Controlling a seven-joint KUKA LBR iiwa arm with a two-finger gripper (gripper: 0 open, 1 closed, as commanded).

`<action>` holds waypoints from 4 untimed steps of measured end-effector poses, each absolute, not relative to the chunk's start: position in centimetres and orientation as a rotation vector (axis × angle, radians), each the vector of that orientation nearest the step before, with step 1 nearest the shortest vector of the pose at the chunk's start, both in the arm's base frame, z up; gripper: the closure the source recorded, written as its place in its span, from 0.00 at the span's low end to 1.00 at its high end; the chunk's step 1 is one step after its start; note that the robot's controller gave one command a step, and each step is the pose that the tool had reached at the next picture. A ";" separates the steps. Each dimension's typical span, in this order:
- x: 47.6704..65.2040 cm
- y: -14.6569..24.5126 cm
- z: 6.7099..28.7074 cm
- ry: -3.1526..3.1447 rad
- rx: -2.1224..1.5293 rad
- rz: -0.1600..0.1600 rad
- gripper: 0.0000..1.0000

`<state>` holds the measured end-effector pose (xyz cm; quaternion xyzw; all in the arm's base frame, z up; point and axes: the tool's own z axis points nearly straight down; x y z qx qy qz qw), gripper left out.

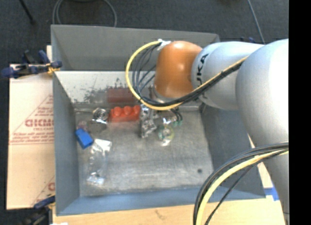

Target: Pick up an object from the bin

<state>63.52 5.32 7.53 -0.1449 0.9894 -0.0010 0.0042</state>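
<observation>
The tool [147, 127] is seen low over the floor of the bin [63, 136], towards the back wall and under the orange wrist cover [175, 68]. It is placed just right of a red studded block [122, 113] and just left of a small green-and-clear item [166, 134]; whether it is spread or pressed together cannot be told. A shiny metal piece [99, 116], a blue block [83, 138] and a crumpled clear bag [97, 163] are scattered further left, apart from the tool.

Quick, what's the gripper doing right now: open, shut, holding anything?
Gripper: open or shut cannot be told; it sits just right of the red block.
</observation>
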 end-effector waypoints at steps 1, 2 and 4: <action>63.1 4.9 19.3 3.099 -0.427 -0.003 1.00; 62.9 5.0 18.7 3.107 -0.427 -0.001 0.00; 63.8 7.9 8.8 3.135 -0.172 0.003 0.00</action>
